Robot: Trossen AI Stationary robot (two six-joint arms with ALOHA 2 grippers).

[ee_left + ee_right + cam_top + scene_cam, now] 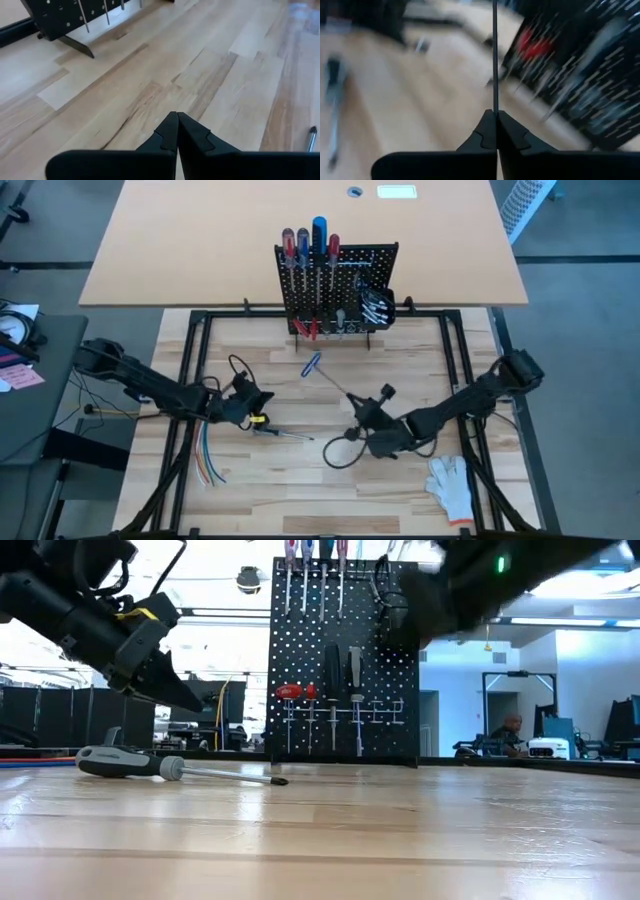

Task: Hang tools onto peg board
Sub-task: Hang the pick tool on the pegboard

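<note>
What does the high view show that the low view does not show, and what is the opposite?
Only the high view shows the white glove, the blue-handled tool the right gripper is shut on, and both arms whole. Only the low view shows the room behind, with a seated person. Both show the peg board, its hung screwdrivers, the grey screwdriver lying on the table, and the left gripper.
</note>
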